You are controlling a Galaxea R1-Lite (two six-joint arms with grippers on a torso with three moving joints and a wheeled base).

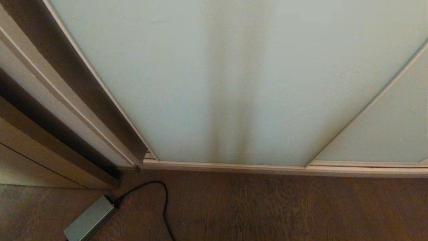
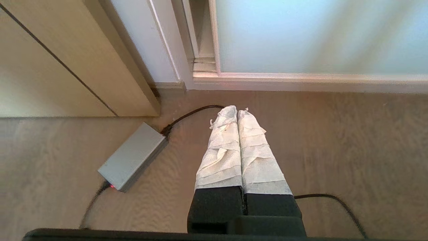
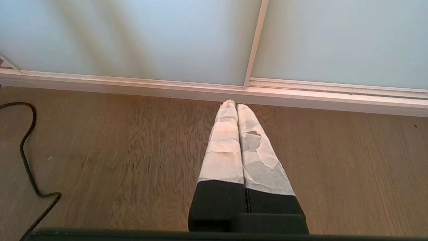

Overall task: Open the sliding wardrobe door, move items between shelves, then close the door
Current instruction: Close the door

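The sliding wardrobe door (image 1: 214, 80), a pale green frosted glass panel in a thin cream frame, fills the head view and stands slightly open at its left edge. It also shows in the left wrist view (image 2: 317, 36) and the right wrist view (image 3: 133, 36). A second glass panel (image 1: 384, 127) overlaps at the right. The shelves are hidden behind the glass. My left gripper (image 2: 236, 112) hangs low over the floor, shut and empty, its fingers wrapped in white tape. My right gripper (image 3: 235, 105) is likewise shut and empty, its tips near the track. Neither arm shows in the head view.
A grey power brick (image 1: 88, 219) with a black cable (image 1: 164, 201) lies on the wooden floor at the left, also seen as the brick (image 2: 133, 155) beside my left gripper. A brown wooden door frame (image 1: 50, 110) stands left of the wardrobe. The cable (image 3: 26, 150) loops left of my right gripper.
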